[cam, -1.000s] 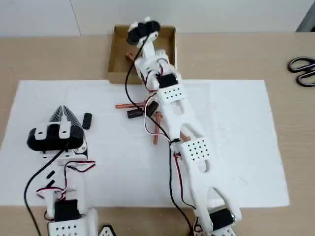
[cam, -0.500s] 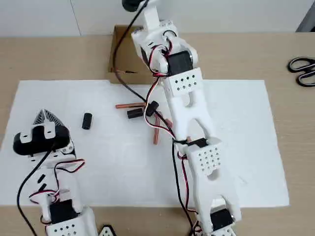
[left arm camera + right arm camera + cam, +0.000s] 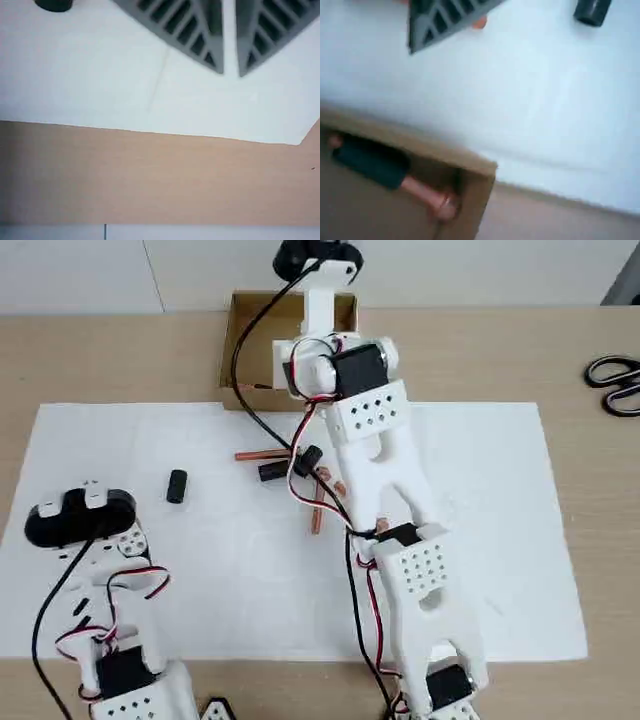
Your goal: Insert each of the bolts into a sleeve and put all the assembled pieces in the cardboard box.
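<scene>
Left end effector [image 3: 231, 72]: lower left of the overhead frame, over the white sheet [image 3: 480, 540]; almost pressed together, empty.
Lone sleeve [image 3: 177, 485]: to the right of it.
Bolts [image 3: 262, 454]: mid-frame, crossed, two sleeves among them.
Box [image 3: 240, 360]: top centre, one assembled piece [image 3: 375, 162] inside.
Right end effector [image 3: 315, 258]: above the box; grip cannot be told.
Advice: probably lift clear of the box wall and take an outer bolt mid-shaft.
</scene>
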You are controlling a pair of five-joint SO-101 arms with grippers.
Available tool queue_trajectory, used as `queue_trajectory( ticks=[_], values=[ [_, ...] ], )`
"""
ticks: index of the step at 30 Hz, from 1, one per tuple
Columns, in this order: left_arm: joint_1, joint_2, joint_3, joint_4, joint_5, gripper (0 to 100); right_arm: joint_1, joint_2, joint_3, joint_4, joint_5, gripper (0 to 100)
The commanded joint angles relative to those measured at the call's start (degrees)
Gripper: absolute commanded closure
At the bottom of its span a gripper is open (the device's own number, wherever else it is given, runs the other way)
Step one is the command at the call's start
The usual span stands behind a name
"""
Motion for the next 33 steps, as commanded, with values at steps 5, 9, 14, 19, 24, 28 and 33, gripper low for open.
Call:
queue_trajectory(
  ticks=[5, 9, 14, 19, 24, 28, 33],
  values=[
    [-0.44, 0.18, -2.86, 0.09, 0.26, 99, -1.1, 3.12, -1.23, 2.15, -4.92, 80.2],
    [-0.7, 0.18, -2.86, 0.0, 0.0, 99, -1.1, 4.62, -1.05, 3.03, -15.3, 80.2],
    [-4.92, 0.18, -2.86, 0.0, 0.0, 99, -1.27, 6.64, -0.09, 3.47, -15.38, 80.2],
    [-8.0, 0.18, -2.86, 0.0, 0.0, 99, -2.68, 8.04, 5.98, 3.56, -15.56, 80.2],
    [-8.0, 0.18, -2.86, 0.0, 0.0, 99, -3.3, 8.13, 10.81, 3.56, -15.56, 80.2],
    [-7.91, 0.18, -2.77, 0.0, 0.09, 99, -2.59, 8.22, 11.6, 3.56, -15.56, 80.3],
    [-7.91, 0.18, -2.77, 0.0, 0.0, 99, -0.66, 8.31, 11.6, 3.56, -15.47, 80.3]
  ],
)
